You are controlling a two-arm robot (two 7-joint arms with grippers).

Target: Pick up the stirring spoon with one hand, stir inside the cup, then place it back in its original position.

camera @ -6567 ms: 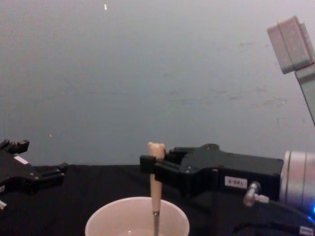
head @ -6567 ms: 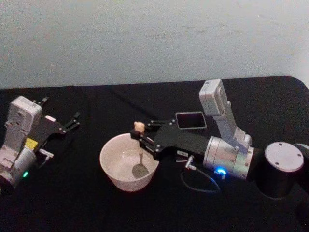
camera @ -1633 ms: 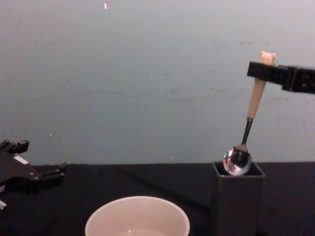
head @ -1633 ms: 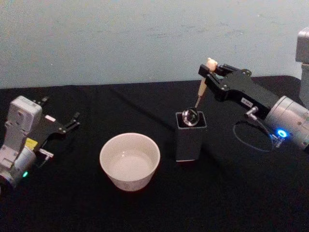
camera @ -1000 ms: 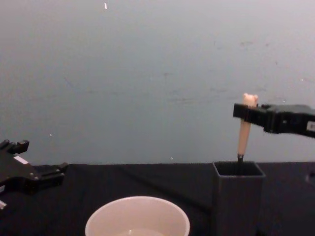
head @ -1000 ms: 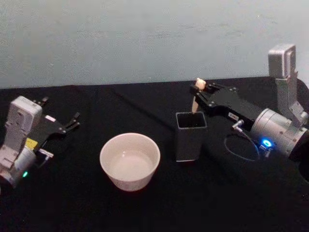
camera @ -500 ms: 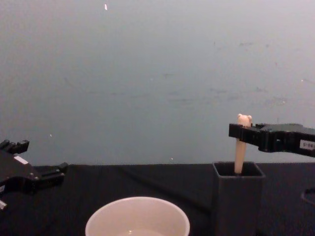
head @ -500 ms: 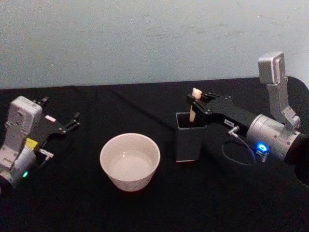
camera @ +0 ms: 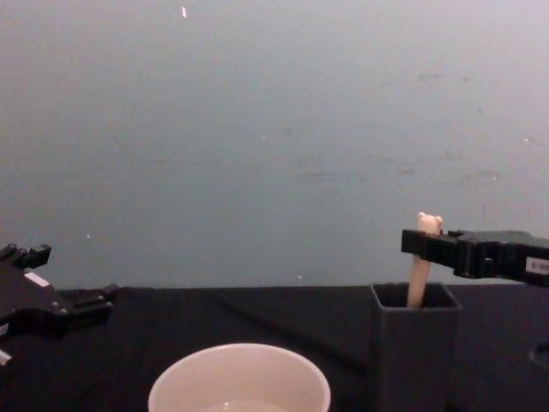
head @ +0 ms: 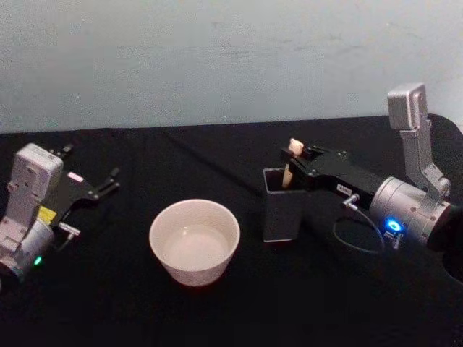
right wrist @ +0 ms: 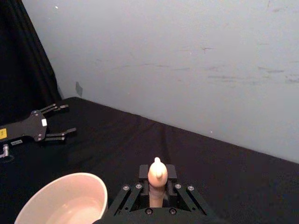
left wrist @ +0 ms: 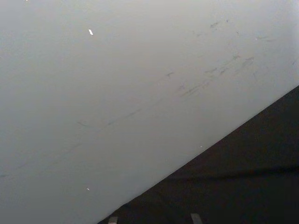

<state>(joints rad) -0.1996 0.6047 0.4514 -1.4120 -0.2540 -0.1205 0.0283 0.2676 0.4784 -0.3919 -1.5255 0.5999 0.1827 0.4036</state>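
1. No text, brand or number can be read.
2. Right gripper (head: 292, 159): small white label on its side, print too small to make out.
3. Left gripper (head: 90, 186): yellow sticker and white tag on its body, both illegible.

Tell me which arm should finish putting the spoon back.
Right. Its gripper is shut on the spoon, already standing in the holder. The left gripper sits parked far off.
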